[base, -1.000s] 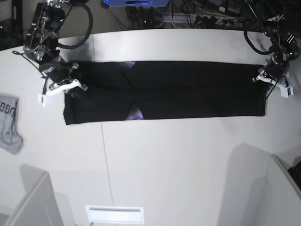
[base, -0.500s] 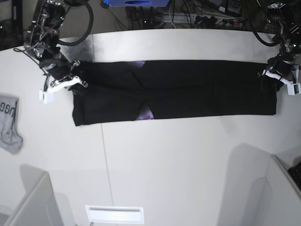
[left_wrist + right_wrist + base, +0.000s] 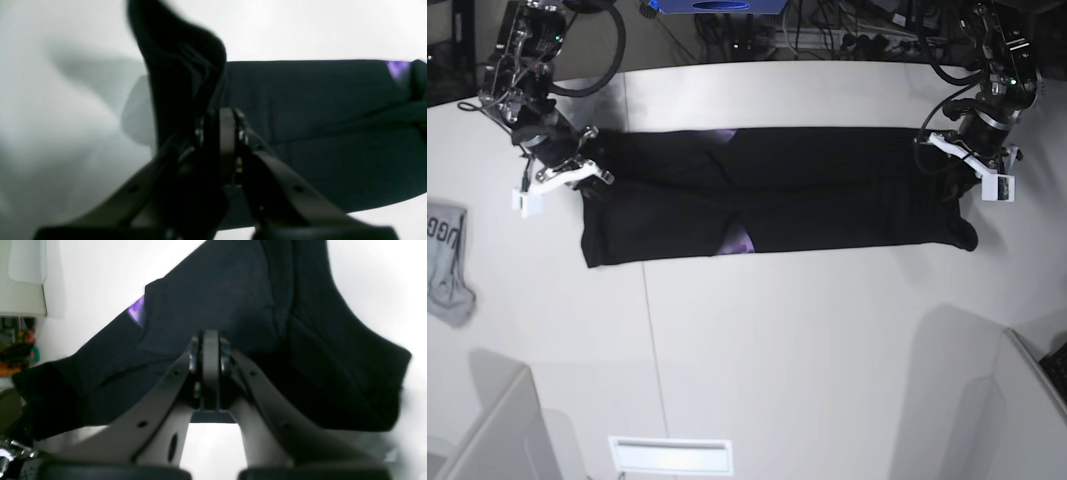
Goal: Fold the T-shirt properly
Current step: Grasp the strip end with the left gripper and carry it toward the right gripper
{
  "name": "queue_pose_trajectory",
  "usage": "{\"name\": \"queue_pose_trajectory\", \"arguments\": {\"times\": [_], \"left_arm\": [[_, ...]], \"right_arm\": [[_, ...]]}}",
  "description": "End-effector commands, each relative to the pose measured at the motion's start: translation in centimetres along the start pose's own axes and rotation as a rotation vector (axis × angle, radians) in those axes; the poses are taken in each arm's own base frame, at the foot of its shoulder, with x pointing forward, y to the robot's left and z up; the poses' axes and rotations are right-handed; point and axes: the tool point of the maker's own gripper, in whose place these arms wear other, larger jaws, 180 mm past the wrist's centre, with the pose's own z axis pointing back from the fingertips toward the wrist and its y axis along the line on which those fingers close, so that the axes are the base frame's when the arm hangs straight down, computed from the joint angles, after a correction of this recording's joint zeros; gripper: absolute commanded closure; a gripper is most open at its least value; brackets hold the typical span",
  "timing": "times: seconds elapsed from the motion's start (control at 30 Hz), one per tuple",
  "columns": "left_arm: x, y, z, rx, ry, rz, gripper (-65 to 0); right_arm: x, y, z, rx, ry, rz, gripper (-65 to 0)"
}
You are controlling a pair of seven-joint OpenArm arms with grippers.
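The black T-shirt (image 3: 827,190) lies as a long folded band across the far half of the white table (image 3: 807,340). Bits of purple print (image 3: 739,240) show at its middle. My left gripper (image 3: 965,165), at the right in the base view, is shut on the band's right end and holds it lifted; in the left wrist view (image 3: 222,126) a flap of black cloth (image 3: 180,66) stands above the shut jaws. My right gripper (image 3: 577,172) is shut on the band's left end; the right wrist view (image 3: 210,350) shows cloth (image 3: 217,290) pinched between the jaws.
A small grey garment with lettering (image 3: 447,260) lies at the table's left edge. White panels stand at the front left (image 3: 487,430) and front right (image 3: 1027,400). A white slot (image 3: 670,455) is at the front edge. Cables (image 3: 847,35) run behind the table.
The whole band first slid right. Then my left gripper moved back left and toward the middle with the right end lifted, so that end now curls inward. My right gripper has hardly moved lately.
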Motion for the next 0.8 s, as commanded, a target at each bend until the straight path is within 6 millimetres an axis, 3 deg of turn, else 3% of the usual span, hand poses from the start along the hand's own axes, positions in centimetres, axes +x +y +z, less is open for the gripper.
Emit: {"name": "queue_pose_trajectory", "arguments": {"times": [0.0,0.37,0.77], "left_arm": [[1.2,-0.6,0.2,-0.020,-0.043,-0.012,0.0],[-0.8,-6.1,-1.9,-0.122,0.020,0.026,0.0],[-0.6,-13.3,-4.1,-0.267,0.035,0.039,0.0]], "right_arm": [[0.7,0.3,0.1,0.015,-0.022,0.010,0.0],[-0.1,-0.6,-0.4,0.001,0.004,-0.013,0.0],[0.0,-0.6,-0.4,0.001,0.002,-0.009,0.0]]}}
